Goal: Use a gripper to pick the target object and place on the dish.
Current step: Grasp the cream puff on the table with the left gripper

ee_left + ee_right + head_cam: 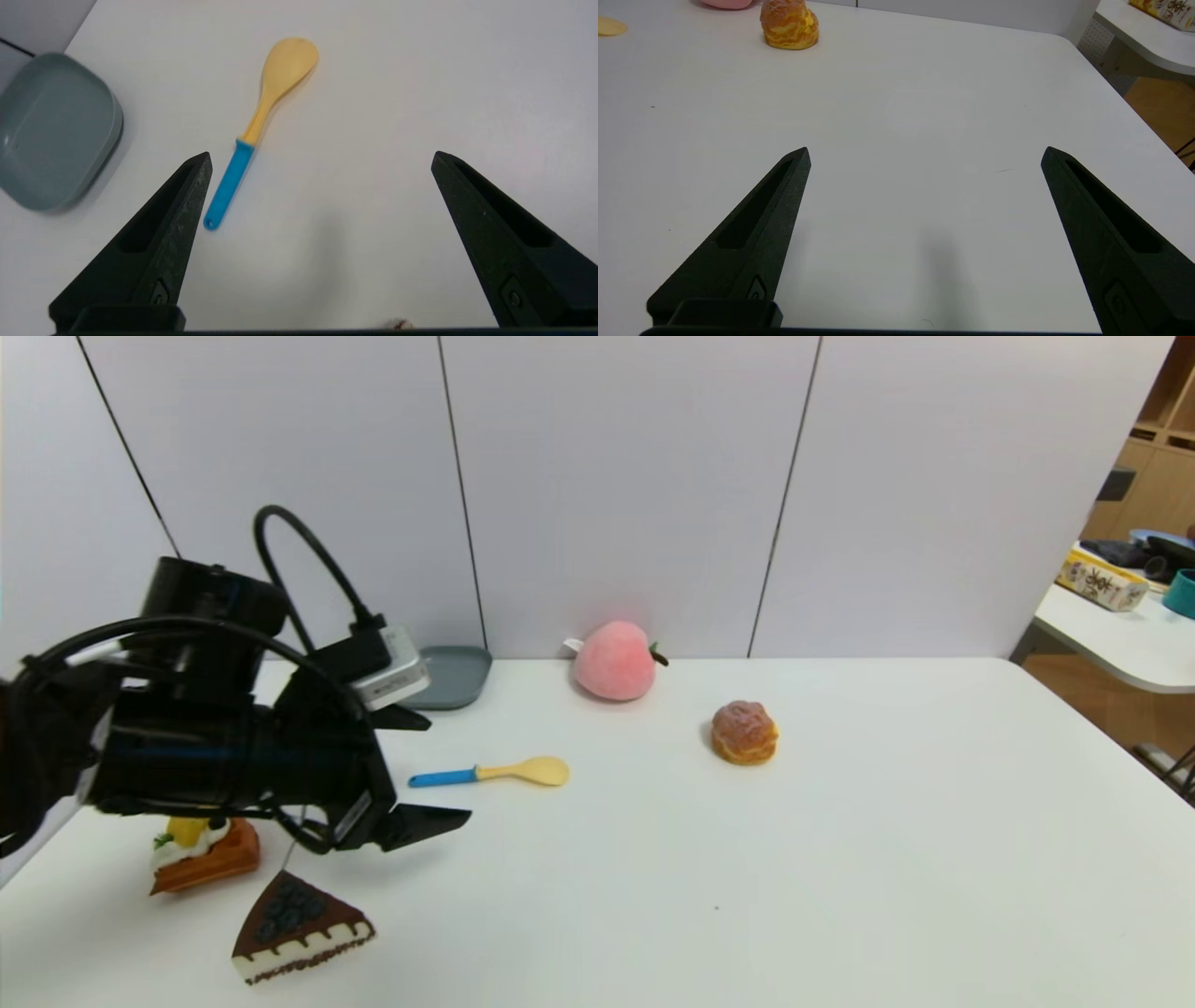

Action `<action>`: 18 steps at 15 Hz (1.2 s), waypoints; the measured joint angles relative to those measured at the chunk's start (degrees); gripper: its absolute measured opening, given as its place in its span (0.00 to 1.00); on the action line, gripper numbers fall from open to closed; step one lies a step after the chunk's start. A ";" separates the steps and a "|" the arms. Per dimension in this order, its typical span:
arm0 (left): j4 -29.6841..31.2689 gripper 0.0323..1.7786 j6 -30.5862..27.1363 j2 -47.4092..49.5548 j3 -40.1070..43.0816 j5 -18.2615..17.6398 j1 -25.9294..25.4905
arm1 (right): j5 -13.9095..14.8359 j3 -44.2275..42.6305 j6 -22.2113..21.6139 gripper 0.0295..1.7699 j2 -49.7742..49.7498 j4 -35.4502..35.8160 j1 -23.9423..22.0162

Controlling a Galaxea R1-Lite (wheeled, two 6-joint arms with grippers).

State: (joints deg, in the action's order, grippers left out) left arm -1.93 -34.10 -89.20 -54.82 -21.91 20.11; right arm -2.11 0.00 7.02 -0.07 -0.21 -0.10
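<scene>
Head view: the left tool (pixel 448 770), spread wide, hovers near the spoon (pixel 495 773).

Between the spoon (pixel 523 771) and the cream puff (pixel 744 733) lies an open stretch of white table (pixel 747 877), wide and bare toward the near edge too. The spoon lies flat and low in front of the dish (pixel 455 679). The peach (pixel 614 661) stands between dish and puff, farther back, close to the upright panels (pixel 625 476) that close off the rear. The puff's right side and near side are unobstructed.
</scene>
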 joint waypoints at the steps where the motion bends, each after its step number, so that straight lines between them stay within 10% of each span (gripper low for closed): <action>1: 0.09 0.95 0.04 -2.78 -2.60 -0.06 1.46 | 0.02 0.00 -0.05 0.97 0.00 0.02 0.00; 18: -1.16 0.95 2.51 -36.05 -43.39 -1.24 16.93 | 0.02 0.00 -0.06 0.97 0.00 0.05 0.00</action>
State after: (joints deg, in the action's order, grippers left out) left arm -3.08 -31.59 -125.25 -98.21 -23.15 37.05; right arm -2.08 0.00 6.96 -0.07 -0.16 -0.10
